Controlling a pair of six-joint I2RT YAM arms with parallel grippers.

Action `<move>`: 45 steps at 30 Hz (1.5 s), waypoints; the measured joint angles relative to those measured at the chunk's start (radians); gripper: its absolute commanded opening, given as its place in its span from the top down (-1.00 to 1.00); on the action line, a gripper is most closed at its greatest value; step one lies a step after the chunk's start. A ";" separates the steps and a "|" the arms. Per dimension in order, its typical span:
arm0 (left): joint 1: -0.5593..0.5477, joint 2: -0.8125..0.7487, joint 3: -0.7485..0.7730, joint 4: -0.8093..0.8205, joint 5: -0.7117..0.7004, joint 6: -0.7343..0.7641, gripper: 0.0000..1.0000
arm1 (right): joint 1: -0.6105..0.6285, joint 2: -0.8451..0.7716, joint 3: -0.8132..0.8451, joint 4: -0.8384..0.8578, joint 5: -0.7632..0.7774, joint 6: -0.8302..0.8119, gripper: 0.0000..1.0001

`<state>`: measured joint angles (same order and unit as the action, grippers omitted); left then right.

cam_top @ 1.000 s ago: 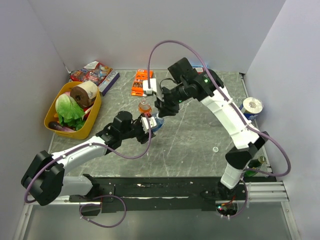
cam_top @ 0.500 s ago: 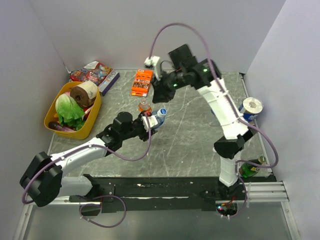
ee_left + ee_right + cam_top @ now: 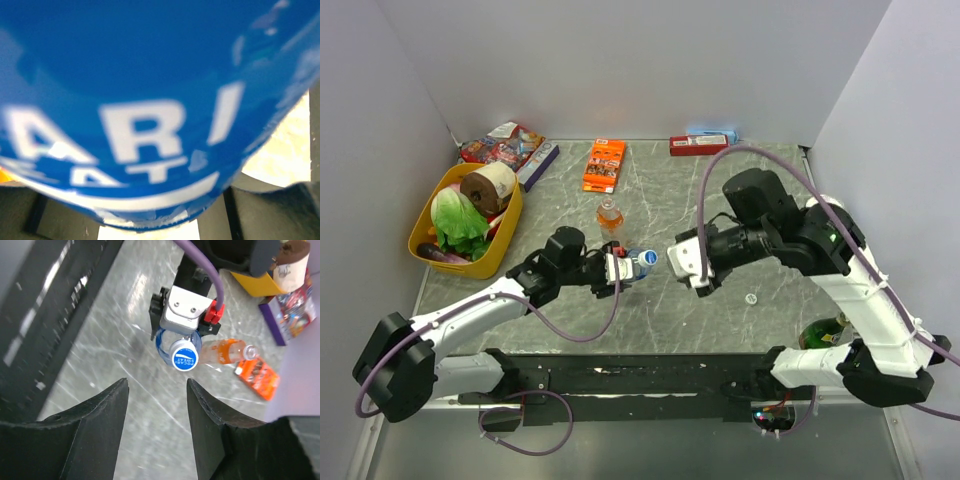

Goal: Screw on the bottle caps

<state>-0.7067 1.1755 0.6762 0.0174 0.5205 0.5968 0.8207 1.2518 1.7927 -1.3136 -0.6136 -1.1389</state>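
My left gripper is shut on a short bottle with a blue label, held tilted above the table, and its label fills the left wrist view. A blue cap sits on its neck and faces my right gripper. That gripper is open and empty, a short gap to the right of the cap. In the right wrist view the cap lies beyond the spread fingertips. A bottle with orange liquid stands uncapped behind. A whitish cap lies on the table.
A yellow basket with groceries sits at the left, with snack packets behind it. A flat orange box and a red box lie at the back. A green bottle lies by the right arm's base.
My right arm swung from the back, over the red box, down to the right of the held bottle, and its jaws widened. The left gripper tipped the capped bottle towards it.
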 measured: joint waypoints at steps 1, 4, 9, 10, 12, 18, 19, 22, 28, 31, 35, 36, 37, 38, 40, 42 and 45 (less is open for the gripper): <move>0.000 0.005 0.006 -0.009 0.005 0.013 0.98 | 0.008 -0.005 -0.011 -0.002 0.010 -0.032 -0.16; 0.002 0.013 0.026 -0.037 0.016 0.048 0.98 | 0.036 0.002 -0.035 0.007 0.046 -0.114 -0.17; 0.002 0.013 0.047 -0.053 0.028 0.098 0.98 | 0.061 0.071 -0.066 0.051 0.091 -0.173 -0.17; 0.002 0.013 0.048 -0.054 0.031 0.103 0.98 | 0.061 0.078 -0.069 0.057 0.097 -0.180 -0.16; 0.002 0.014 0.051 -0.055 0.033 0.122 0.98 | 0.063 0.080 -0.077 0.068 0.103 -0.196 -0.15; 0.002 0.020 0.056 -0.061 0.033 0.146 0.98 | 0.074 0.081 -0.077 0.074 0.105 -0.229 -0.05; 0.002 0.020 0.056 -0.061 0.033 0.147 0.98 | 0.074 0.081 -0.077 0.074 0.105 -0.232 -0.02; 0.002 0.020 0.059 -0.061 0.033 0.146 0.98 | 0.074 0.084 -0.077 0.076 0.104 -0.241 0.00; 0.002 0.021 0.060 -0.060 0.033 0.146 0.98 | 0.074 0.100 -0.082 0.086 0.101 -0.244 0.09; 0.003 0.022 0.060 -0.060 0.032 0.143 0.98 | 0.074 0.102 -0.086 0.087 0.100 -0.246 0.16; 0.006 0.031 0.061 -0.051 0.032 0.134 0.98 | 0.074 0.105 -0.087 0.087 0.103 -0.246 0.52; 0.006 0.034 0.061 -0.048 0.032 0.130 0.98 | 0.074 0.105 -0.087 0.087 0.106 -0.244 0.60; 0.006 0.035 0.061 -0.046 0.032 0.124 0.98 | 0.074 0.106 -0.087 0.088 0.109 -0.241 0.73; 0.006 0.035 0.061 -0.044 0.032 0.120 0.98 | 0.074 0.106 -0.087 0.091 0.111 -0.238 0.80; 0.006 0.037 0.061 -0.037 0.028 0.101 0.98 | 0.073 0.109 -0.087 0.100 0.120 -0.205 0.93; 0.006 0.040 0.060 -0.016 0.002 0.066 0.98 | 0.067 0.127 -0.063 0.102 0.139 -0.142 0.97; 0.006 0.041 0.049 0.058 -0.084 -0.044 0.98 | 0.027 0.212 0.052 0.097 0.168 0.035 1.00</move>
<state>-0.7006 1.2167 0.7250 0.0757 0.4370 0.5529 0.8474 1.4635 1.8446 -1.2167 -0.4454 -1.1042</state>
